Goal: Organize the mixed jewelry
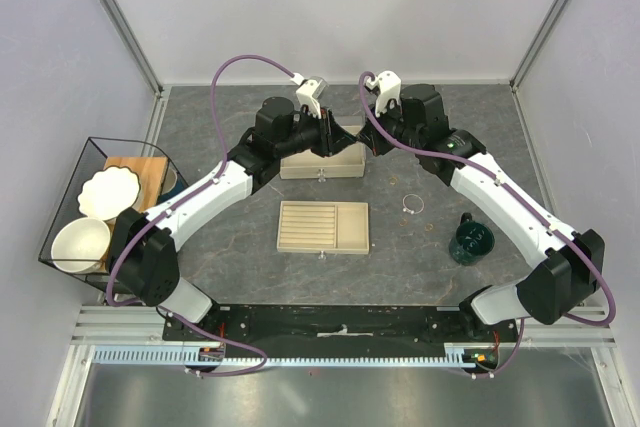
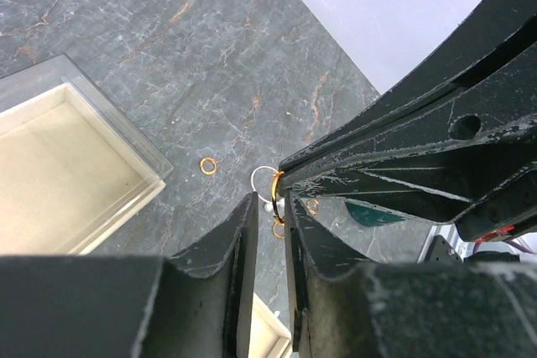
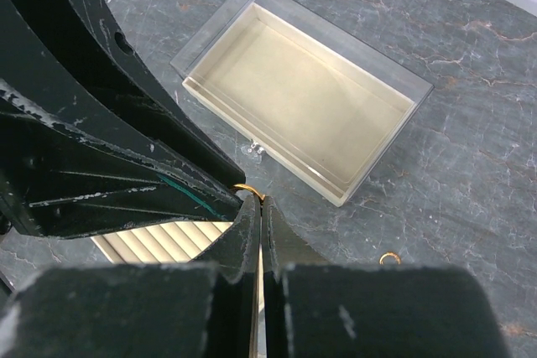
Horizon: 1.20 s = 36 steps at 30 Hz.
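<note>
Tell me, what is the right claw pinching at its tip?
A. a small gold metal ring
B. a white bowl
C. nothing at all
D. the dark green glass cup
A: the right wrist view shows the right claw shut, with a small gold metal ring caught at its very tip.

In the right wrist view only a short arc of the ring (image 3: pixel 249 190) shows above the closed right fingers (image 3: pixel 243 236); the rest is hidden between them. The tray (image 3: pixel 159 239) is mostly behind the left fingers (image 3: pixel 126 173). In the left wrist view the hoop (image 2: pixel 254 182) is half covered, the box (image 2: pixel 117 123) is cut by the edge, and the green vessel (image 2: pixel 369 214) is only a sliver.
</note>
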Motion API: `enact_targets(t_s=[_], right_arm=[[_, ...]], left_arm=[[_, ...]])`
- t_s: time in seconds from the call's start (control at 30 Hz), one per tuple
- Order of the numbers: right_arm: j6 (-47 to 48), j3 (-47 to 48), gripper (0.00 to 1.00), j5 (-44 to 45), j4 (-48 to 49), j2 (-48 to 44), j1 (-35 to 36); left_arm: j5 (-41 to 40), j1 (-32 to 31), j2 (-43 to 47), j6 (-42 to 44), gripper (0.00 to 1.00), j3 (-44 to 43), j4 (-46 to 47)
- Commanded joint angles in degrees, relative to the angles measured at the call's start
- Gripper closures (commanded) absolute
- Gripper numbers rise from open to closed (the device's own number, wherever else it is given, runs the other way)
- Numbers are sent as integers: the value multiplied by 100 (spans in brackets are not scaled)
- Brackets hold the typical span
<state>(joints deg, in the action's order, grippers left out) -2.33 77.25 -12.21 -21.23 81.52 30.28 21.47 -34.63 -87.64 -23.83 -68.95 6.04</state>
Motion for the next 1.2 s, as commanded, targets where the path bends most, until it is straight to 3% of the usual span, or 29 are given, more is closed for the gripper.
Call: enact_targets(t_s=[0.0, 0.17, 0.27, 0.37, 0.4, 0.5, 0.57, 0.63, 0.7, 0.87, 1.0, 1.17], right_arm=[[-66, -44, 100, -80, 225, -206, 30], [-48, -96, 100, -80, 251, -233, 39], [-5, -184, 99, -106, 260, -285, 30], [188, -211, 77, -141, 181, -434, 22], [241, -211, 57, -203, 103, -504, 22], [549, -237, 35, -290, 23, -864, 22], [672, -176, 27, -300, -38, -1084, 22], [725, -114, 26, -343, -161, -1181, 13], [743, -44, 26, -614, -275, -1243, -101], [628, 114, 29, -2250, -583, -1120, -365], [602, 150, 29, -2742, -601, -1041, -374], [514, 299, 30, -3164, -549, -831, -365]], left_arm=[[67, -26, -43, -139, 78, -216, 125], [67, -35, -52, -148, 98, -189, 125], [59, -35, -34, -139, 98, -189, 134], [94, -26, 53, 71, 98, -181, 90], [137, -17, 80, 159, 98, -172, 81], [268, 27, 203, 659, 98, -172, 46], [557, 123, 247, 783, 98, -207, 46], [1066, 263, 264, 758, 98, -189, 195], [2155, 544, 238, 417, 98, -119, 718], [4149, 1055, 54, -620, 99, 74, 2056], [4857, 1055, -78, -1359, 99, 109, 2849], [5024, 1029, 62, -1282, 98, 206, 2867]])
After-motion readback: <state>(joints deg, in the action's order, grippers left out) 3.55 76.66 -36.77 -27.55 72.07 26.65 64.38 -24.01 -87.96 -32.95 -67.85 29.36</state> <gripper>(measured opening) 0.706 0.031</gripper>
